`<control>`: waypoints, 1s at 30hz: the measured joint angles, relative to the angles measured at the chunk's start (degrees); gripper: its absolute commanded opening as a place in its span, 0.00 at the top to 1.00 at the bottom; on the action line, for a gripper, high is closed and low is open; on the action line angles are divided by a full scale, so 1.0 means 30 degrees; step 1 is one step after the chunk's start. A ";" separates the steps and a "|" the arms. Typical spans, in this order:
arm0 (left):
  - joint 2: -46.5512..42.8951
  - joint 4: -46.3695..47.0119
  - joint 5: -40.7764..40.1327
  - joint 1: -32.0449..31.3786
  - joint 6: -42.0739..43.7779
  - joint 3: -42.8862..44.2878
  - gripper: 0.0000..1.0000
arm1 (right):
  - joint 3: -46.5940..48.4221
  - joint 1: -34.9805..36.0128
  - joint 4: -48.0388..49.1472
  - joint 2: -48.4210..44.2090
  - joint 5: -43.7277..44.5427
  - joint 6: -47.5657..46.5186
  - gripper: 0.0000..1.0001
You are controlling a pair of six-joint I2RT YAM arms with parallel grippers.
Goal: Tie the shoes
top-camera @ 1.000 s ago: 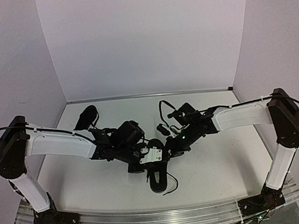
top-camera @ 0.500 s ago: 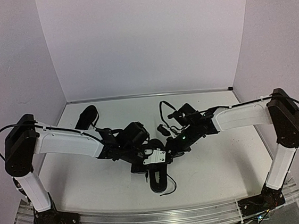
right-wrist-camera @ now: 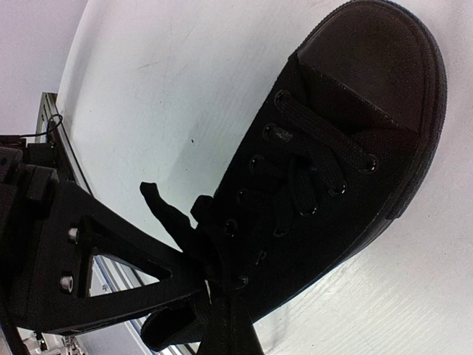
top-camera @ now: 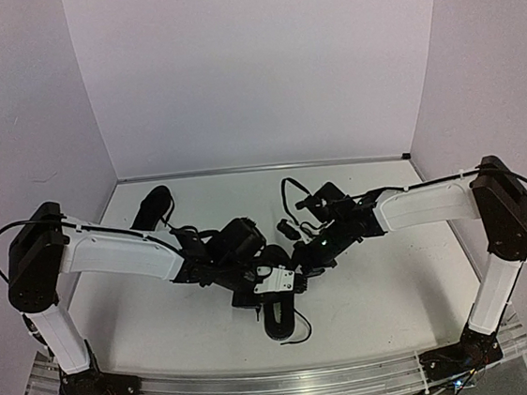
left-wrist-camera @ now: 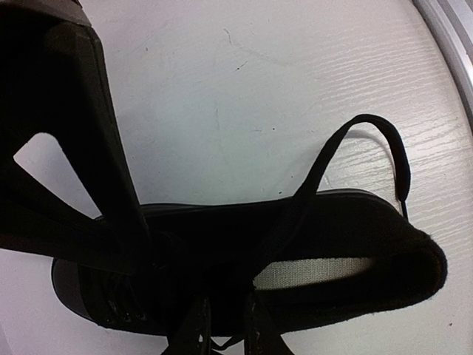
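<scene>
One black shoe (top-camera: 278,320) lies at the table's middle front, between both grippers. In the left wrist view the shoe (left-wrist-camera: 355,222) shows its grey insole, and a black lace (left-wrist-camera: 325,159) loops out to the upper right. My left gripper (left-wrist-camera: 225,325) sits over the shoe's opening, nearly closed on that lace; it also shows in the top view (top-camera: 270,296). In the right wrist view the shoe (right-wrist-camera: 355,111) points its toe to the upper right. My right gripper (right-wrist-camera: 229,325) is shut on a lace at the top eyelets. The second shoe (top-camera: 154,206) lies at the back left.
White walls close the table at the back and both sides. An aluminium rail (top-camera: 264,386) runs along the near edge. A loose lace end (top-camera: 304,330) trails to the right of the near shoe. The left gripper's black frame (right-wrist-camera: 96,244) is close to the right fingers.
The left arm has shifted a little to the right and forward over the shoe. The right arm has stayed in place.
</scene>
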 measured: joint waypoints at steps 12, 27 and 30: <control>-0.0295 0.1078 -0.0841 -0.0081 -0.0650 -0.0491 1.00 | 0.0000 0.0000 0.0081 0.0000 -0.0007 0.0062 1.00; -0.1574 0.2334 -0.0859 -0.0088 -0.1446 -0.1508 0.79 | -0.0004 0.0000 0.0300 0.0000 -0.0015 0.0205 1.00; -0.1565 0.2315 -0.0767 -0.0089 -0.1362 -0.1507 0.78 | -0.0008 0.0000 0.0375 0.0000 -0.0015 0.0208 1.00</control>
